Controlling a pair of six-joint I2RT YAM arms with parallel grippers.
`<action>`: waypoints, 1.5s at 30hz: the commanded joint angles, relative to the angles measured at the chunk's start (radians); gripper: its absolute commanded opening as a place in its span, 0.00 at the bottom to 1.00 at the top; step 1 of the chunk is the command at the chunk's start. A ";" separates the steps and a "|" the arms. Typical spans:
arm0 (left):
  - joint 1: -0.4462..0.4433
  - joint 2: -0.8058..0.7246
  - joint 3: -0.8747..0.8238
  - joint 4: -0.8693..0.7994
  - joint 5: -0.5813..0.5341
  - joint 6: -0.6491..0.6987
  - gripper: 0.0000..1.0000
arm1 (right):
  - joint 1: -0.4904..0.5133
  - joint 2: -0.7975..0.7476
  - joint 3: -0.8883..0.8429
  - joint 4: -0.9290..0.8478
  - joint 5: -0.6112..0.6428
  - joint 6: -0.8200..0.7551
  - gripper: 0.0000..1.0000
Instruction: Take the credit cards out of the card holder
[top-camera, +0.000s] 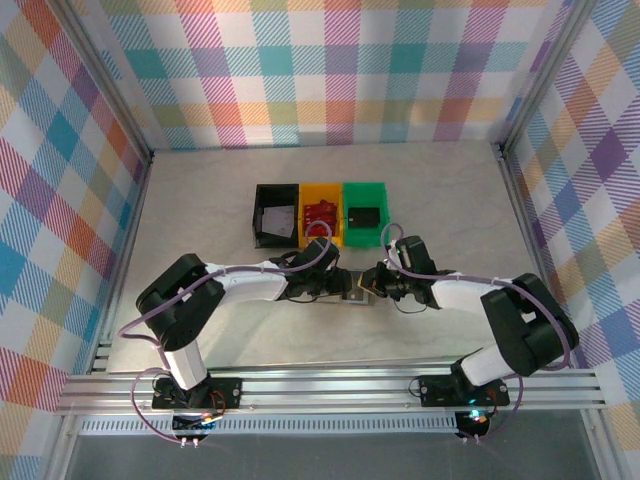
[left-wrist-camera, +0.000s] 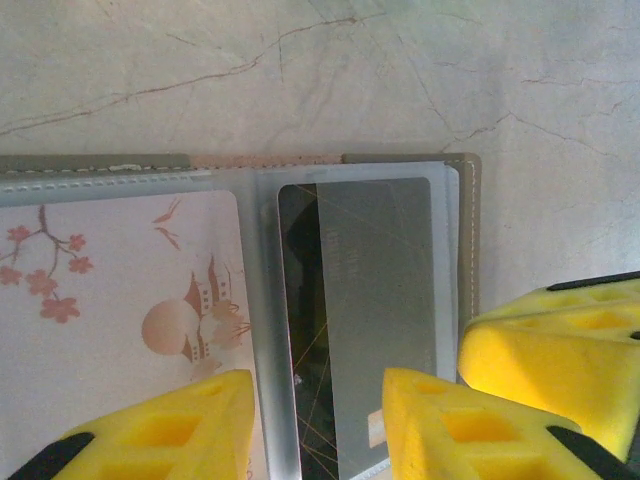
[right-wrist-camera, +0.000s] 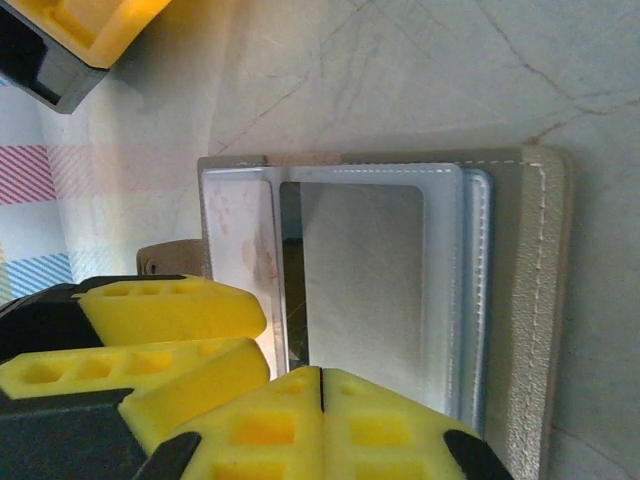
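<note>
From above: red card (top-camera: 320, 215) in the yellow bin (top-camera: 322, 187), 11 o'clock from the holder (top-camera: 356, 297); half done, we judge. Left wrist: grey card (left-wrist-camera: 380, 290) sits sleeved, left jaws apart over it. Right wrist: right jaws together on the sleeve (right-wrist-camera: 370, 280) at 6 o'clock.

Card holder (top-camera: 357, 297) lies on the table (top-camera: 200, 210), near of the row of bins (top-camera: 320, 187); a card (left-wrist-camera: 380, 300) sits inside it.
</note>
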 joint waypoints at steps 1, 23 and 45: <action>0.008 0.015 0.003 0.022 -0.020 0.020 0.39 | -0.008 0.029 0.025 0.007 -0.010 0.016 0.00; 0.006 0.034 -0.005 0.057 -0.054 0.012 0.31 | -0.014 0.124 0.053 -0.066 0.020 0.052 0.00; 0.004 0.056 -0.010 0.090 -0.063 -0.003 0.29 | -0.016 0.128 0.052 -0.071 0.006 0.053 0.00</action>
